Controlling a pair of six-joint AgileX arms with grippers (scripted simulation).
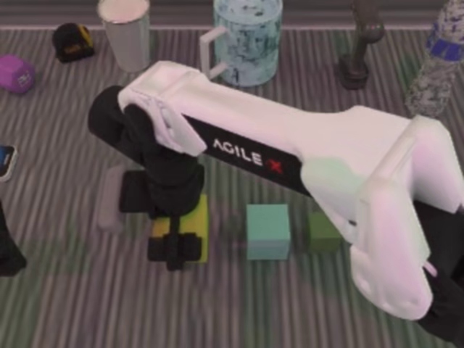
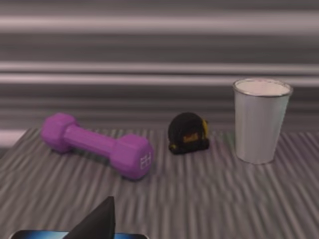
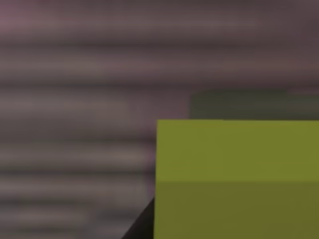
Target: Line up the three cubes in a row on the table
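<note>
Right arm reached across the bench (image 1: 72,304) from the 4 o'clock corner, its right gripper (image 1: 174,246) down over the yellow cube (image 1: 197,226) at about 7 o'clock of centre. Black fingers (image 1: 168,250) sat against the cube's near face; whether they gripped it or stood just apart, I could not tell. The right wrist view had the yellow cube (image 3: 234,179) in its lower right part, a dark fingertip (image 3: 142,224) at its lower edge.

Mint-teal cube (image 1: 267,230) sat just to the 3 o'clock side of the yellow one, a gap between them. Olive-green cube (image 1: 322,230) lay beyond at 3 o'clock again, partly under the arm. All three roughly in one line.

Left arm parked at the 9 o'clock edge; its finger state could not be told.

Purple dumbbell (image 2: 97,144), tape measure (image 2: 188,133) and white cup (image 2: 261,119) stood along the far edge, 10 to 11 o'clock.
</note>
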